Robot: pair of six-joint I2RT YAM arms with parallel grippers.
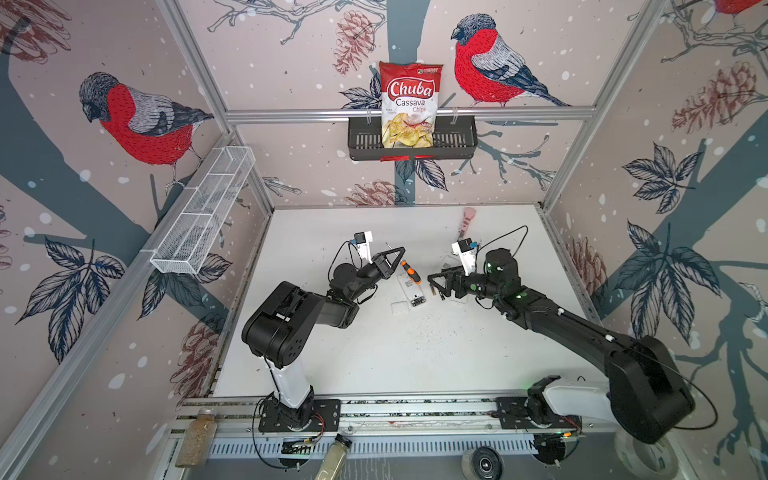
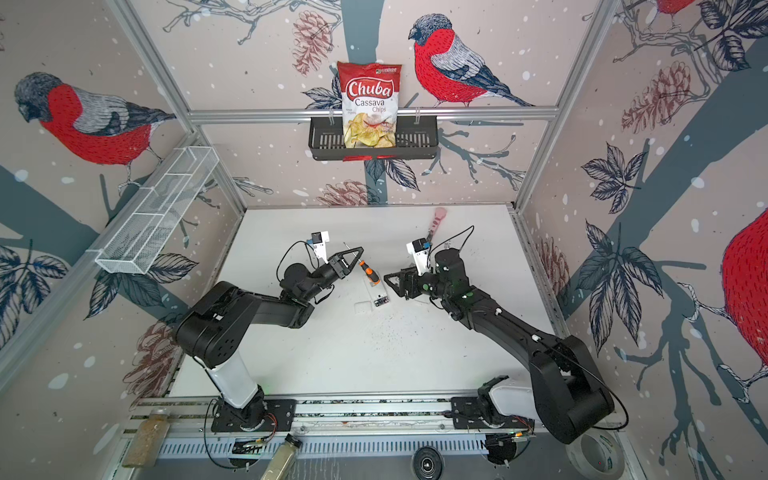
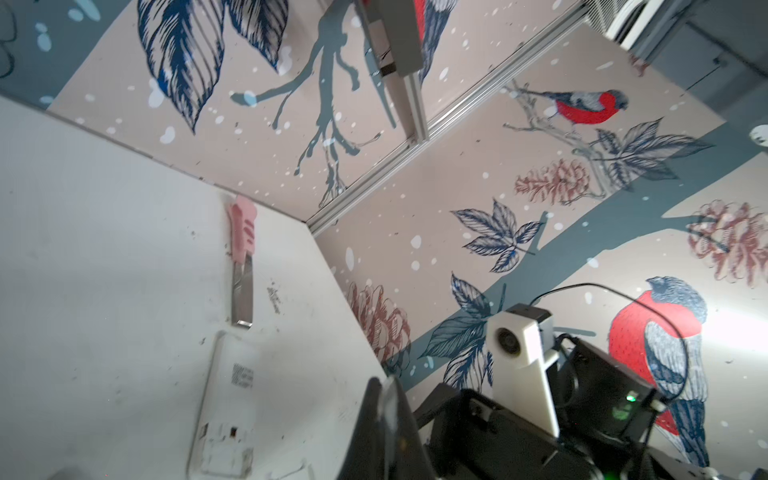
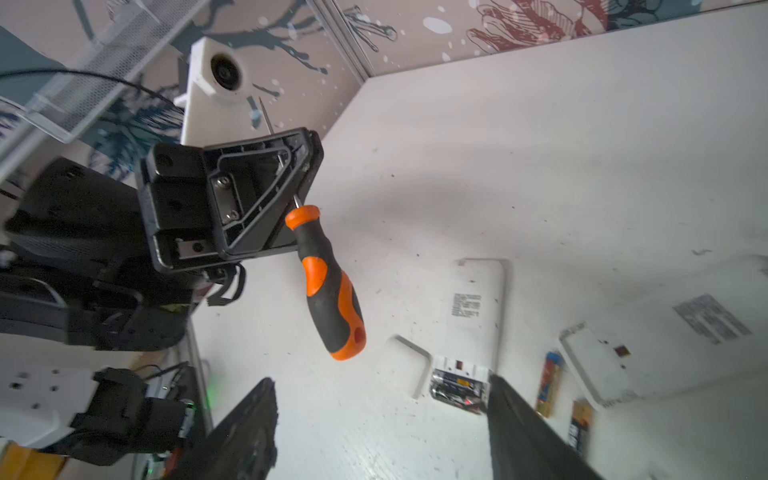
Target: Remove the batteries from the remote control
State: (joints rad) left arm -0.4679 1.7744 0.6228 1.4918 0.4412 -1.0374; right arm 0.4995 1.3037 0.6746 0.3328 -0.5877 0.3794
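The left gripper point(image 1: 397, 255) was clenched on the screwdriver point(image 4: 328, 291) by its thin shaft, handle dangling above the remote point(image 4: 473, 316), probably to keep the tool clear. In both top views the right gripper point(image 1: 434, 286) hung spread and empty at the remote's 3 o'clock, beside two loose batteries point(image 4: 549, 382). More cells point(image 4: 457, 388) lay unobstructed in the open compartment, with the detached cover point(image 4: 409, 365) at 8 o'clock.

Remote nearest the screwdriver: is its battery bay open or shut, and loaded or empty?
Open and loaded. In the right wrist view the cover lies beside the remote, and batteries sit exposed inside it.
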